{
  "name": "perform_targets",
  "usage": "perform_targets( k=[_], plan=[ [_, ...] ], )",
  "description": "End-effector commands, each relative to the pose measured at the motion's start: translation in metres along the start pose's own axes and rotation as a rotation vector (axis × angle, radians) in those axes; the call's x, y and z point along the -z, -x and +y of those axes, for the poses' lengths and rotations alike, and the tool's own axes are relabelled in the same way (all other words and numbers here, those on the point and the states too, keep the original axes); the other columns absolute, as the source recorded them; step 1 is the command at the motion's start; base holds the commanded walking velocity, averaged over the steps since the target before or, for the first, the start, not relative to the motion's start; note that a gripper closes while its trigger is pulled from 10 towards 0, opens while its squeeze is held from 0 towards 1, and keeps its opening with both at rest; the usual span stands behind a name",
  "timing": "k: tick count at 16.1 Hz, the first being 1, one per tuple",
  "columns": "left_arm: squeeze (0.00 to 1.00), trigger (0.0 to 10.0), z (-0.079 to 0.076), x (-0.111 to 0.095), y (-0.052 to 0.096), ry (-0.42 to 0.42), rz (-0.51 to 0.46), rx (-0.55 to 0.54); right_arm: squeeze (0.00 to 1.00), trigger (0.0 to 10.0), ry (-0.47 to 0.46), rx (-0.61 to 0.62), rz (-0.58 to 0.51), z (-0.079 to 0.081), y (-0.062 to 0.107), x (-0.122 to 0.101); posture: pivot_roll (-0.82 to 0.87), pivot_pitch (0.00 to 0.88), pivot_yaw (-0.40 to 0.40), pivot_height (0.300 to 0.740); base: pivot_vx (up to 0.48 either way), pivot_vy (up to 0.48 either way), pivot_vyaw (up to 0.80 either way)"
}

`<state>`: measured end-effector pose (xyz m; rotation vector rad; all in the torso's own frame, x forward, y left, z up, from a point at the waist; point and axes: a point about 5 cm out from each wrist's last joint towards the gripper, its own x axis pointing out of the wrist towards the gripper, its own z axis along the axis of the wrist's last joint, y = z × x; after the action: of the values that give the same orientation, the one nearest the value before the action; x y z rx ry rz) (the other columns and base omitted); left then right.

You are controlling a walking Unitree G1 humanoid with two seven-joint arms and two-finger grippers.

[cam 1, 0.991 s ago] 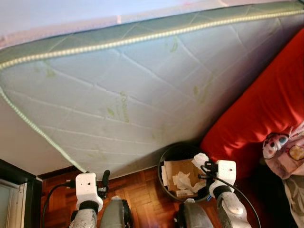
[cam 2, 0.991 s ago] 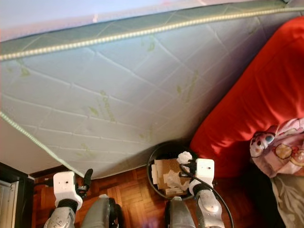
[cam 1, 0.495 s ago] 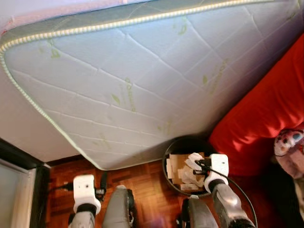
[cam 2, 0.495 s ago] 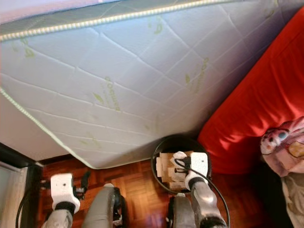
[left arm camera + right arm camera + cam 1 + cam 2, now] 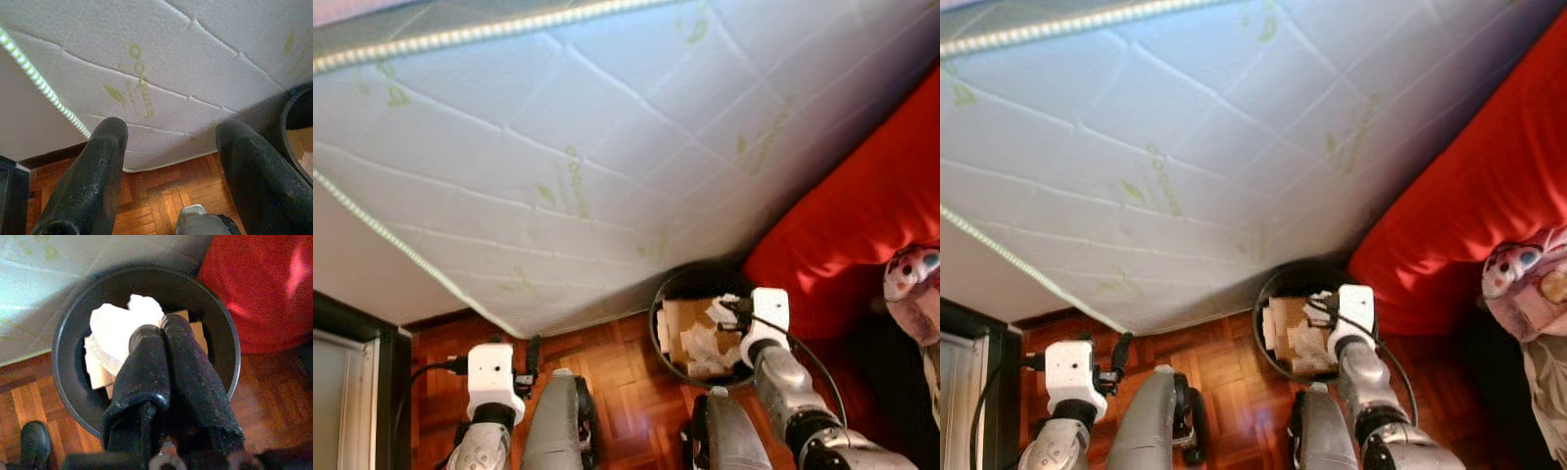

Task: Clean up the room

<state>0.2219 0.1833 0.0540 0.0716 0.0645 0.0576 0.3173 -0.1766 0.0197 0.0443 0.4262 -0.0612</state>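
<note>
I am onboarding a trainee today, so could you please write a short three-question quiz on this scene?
1. True or false: the right gripper holds a crumpled white tissue over the black bin.
2. What is the left gripper doing? A) gripping the mattress B) open and empty C) holding cardboard
3. What red thing lies beside the bin?

Key:
1. True
2. B
3. A red cushion

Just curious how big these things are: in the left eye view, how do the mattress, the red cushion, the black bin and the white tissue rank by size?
1. mattress
2. red cushion
3. black bin
4. white tissue, pinched in the right gripper over the bin
</note>
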Motion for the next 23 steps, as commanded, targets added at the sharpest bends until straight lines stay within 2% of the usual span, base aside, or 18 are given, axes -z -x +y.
perform_targets(
  k=[1,6,7,8,11,14,15,16,18,19,21,22,23],
  plan=[
    [0.0,10.0,-0.001,0.002,0.008,-0.006,0.031,0.018,0.0,10.0,-0.002,0.013,0.048,-0.003,0.002,0.01,0.09,0.442,0.04,0.647,0.0,0.0,0.0],
    [0.0,10.0,-0.002,-0.003,0.02,-0.014,0.05,0.039,0.0,10.0,0.017,0.035,0.047,-0.009,0.001,0.006,0.12,0.498,0.043,0.647,0.0,0.0,0.0],
    [0.0,10.0,-0.002,-0.004,0.022,-0.014,0.056,0.037,0.17,10.0,0.021,0.035,0.047,-0.009,0.001,0.006,0.13,0.51,0.043,0.647,0.0,0.0,0.0],
    [0.0,10.0,0.0,-0.005,0.028,-0.017,0.073,0.034,0.96,10.0,0.024,0.029,0.045,-0.007,0.0,0.004,0.13,0.524,0.041,0.647,0.0,0.0,0.0],
    [0.0,10.0,0.0,-0.004,0.033,-0.016,0.094,0.032,0.96,10.0,0.026,0.023,0.043,-0.004,0.0,0.003,0.14,0.528,0.04,0.647,0.0,0.0,0.0],
    [0.0,10.0,0.001,-0.004,0.032,-0.017,0.104,0.03,0.94,10.0,0.029,0.024,0.042,-0.003,-0.001,0.003,0.13,0.519,0.04,0.647,0.0,0.0,0.0],
    [0.0,10.0,0.001,-0.004,0.03,-0.017,0.107,0.03,0.87,10.0,0.028,0.024,0.042,-0.004,-0.001,0.002,0.13,0.516,0.04,0.647,0.0,0.0,0.0],
    [0.0,10.0,0.001,-0.001,0.028,-0.017,0.114,0.031,0.0,10.0,0.013,0.031,0.038,-0.006,-0.001,0.002,0.12,0.502,0.04,0.647,0.0,0.0,0.0],
    [0.0,10.0,0.005,0.017,0.027,0.007,0.172,-0.001,0.0,10.0,-0.045,0.066,0.05,-0.015,0.006,0.018,0.09,0.439,0.035,0.647,0.0,0.0,0.0],
    [0.0,10.0,0.008,0.031,0.023,0.029,0.221,-0.028,0.0,10.0,-0.065,0.069,0.081,-0.019,0.014,0.035,0.08,0.396,0.033,0.647,0.0,0.0,0.0],
    [0.0,10.0,0.013,0.046,0.017,0.045,0.276,-0.052,0.0,10.0,-0.043,0.045,0.117,-0.019,0.021,0.051,0.05,0.334,0.025,0.647,0.0,0.0,0.0],
    [0.0,10.0,0.018,0.061,0.015,0.063,0.34,-0.069,0.0,10.0,-0.022,0.042,0.143,-0.022,0.029,0.066,0.04,0.308,0.022,0.647,0.0,0.0,0.0],
    [0.0,10.0,0.018,0.069,0.015,0.083,0.384,-0.064,0.0,10.0,-0.029,0.05,0.15,-0.025,0.032,0.071,0.02,0.28,0.019,0.647,0.0,0.0,0.0]
  ],
)
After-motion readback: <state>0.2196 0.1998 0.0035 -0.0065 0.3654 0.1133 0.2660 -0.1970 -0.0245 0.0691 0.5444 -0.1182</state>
